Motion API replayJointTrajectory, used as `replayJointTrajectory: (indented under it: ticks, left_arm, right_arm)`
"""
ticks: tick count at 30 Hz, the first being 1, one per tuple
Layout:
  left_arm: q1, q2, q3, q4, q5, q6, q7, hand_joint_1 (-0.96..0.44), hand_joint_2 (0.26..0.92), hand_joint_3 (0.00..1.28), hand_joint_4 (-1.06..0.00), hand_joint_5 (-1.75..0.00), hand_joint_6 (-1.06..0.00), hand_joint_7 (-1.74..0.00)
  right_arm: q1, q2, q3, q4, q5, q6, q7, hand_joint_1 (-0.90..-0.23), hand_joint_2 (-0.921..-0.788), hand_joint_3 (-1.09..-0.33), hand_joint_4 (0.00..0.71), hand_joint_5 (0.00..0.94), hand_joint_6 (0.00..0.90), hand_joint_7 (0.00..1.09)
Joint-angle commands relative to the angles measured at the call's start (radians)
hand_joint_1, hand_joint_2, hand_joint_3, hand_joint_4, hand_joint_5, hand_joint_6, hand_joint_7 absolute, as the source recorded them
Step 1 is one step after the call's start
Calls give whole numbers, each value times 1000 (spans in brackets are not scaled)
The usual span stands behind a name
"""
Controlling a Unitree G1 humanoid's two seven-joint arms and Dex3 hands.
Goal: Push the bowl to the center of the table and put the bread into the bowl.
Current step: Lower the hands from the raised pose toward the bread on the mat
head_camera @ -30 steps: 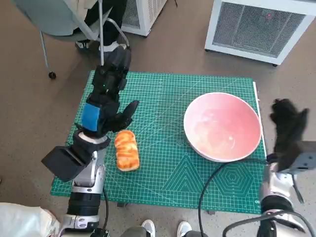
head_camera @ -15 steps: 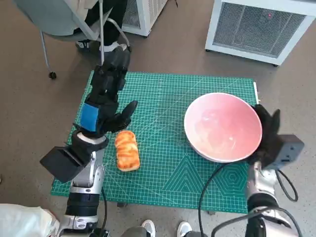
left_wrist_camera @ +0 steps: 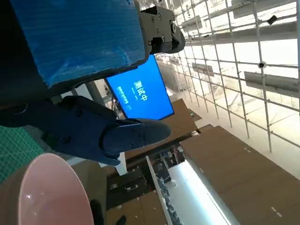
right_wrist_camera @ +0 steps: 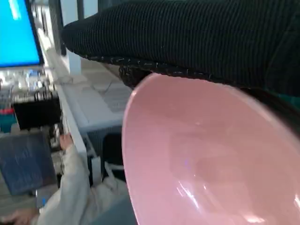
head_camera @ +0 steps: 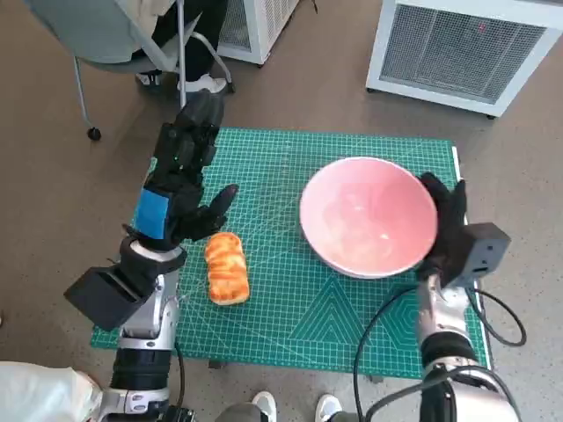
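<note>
**Right Robot Hand at the Bowl Rim, Left Robot Hand Open Beside the Bread**

I am pressing my right robot hand (head_camera: 446,230) against the outer wall of the pink bowl (head_camera: 368,216), on the side facing the desk's right edge. The gloved fingers are lying flat along that wall and are closing on nothing; they are apart, so this robot hand is wide. In the right wrist view the glove (right_wrist_camera: 197,37) is lying as a dark band directly over the bowl's rim, with the bowl's pink inside (right_wrist_camera: 211,164) filling most of the picture.

The bowl is sitting upright on the green cutting mat (head_camera: 290,316) that is covering the desk, in the right half of the mat and close to its middle. It is holding nothing.

I am holding my left robot hand (head_camera: 176,189) above the left part of the mat, with the fingers spread and gripping nothing. Its thumb is pointing toward the bowl. The bread (head_camera: 225,266) is lying on the mat just beside and below this robot hand; the two are not touching. The bread is well apart from the bowl.

In the left wrist view the blue-taped back (left_wrist_camera: 75,37) is filling the upper left, and a part of the bowl's rim (left_wrist_camera: 47,187) is showing.

A person's shoes (head_camera: 201,84) are showing on the floor beyond the desk.
</note>
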Motion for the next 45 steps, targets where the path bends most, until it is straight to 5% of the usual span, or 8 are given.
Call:
replayJointTrajectory:
  ticks: [1, 17, 25, 33, 41, 45]
  left_arm:
    - [15, 11, 9, -22, -4, 2, 7, -435, 921, 413, -123, -7, -3, -436]
    - [37, 20, 11, -35, 37, -5, 37, -429, 921, 416, -129, -7, -1, -444]
    - [72, 103, 5, -44, 138, -35, 27, -413, 921, 403, -176, -26, -31, -465]
    - [70, 379, 2, -67, 316, -44, -83, -365, 921, 275, -355, -76, -189, -528]
    - [52, 571, -52, -74, 321, -30, -254, -225, 888, 54, -496, -23, -424, -388]
    - [25, 641, -88, -52, 351, -62, -312, -128, 837, 13, -521, -7, -515, -280]
  right_arm:
    - [-21, 34, 1, 14, -1, 33, -18, -496, -921, -829, 296, 9, 223, 283]
    - [-77, 71, 52, 23, -49, 99, -72, -530, -921, -834, 316, 11, 179, 386]
    - [-94, 27, 53, 7, -53, 77, -74, -502, -921, -867, 302, 2, 142, 403]
    - [-107, -29, 32, -26, -32, -44, -16, -536, -921, -830, 308, 4, 158, 420]
    - [-98, -75, 50, -103, -21, -257, 106, -575, -921, -814, 309, 3, 159, 402]
    - [-86, -71, 47, -171, 35, -353, 220, -580, -921, -812, 310, 2, 171, 392]
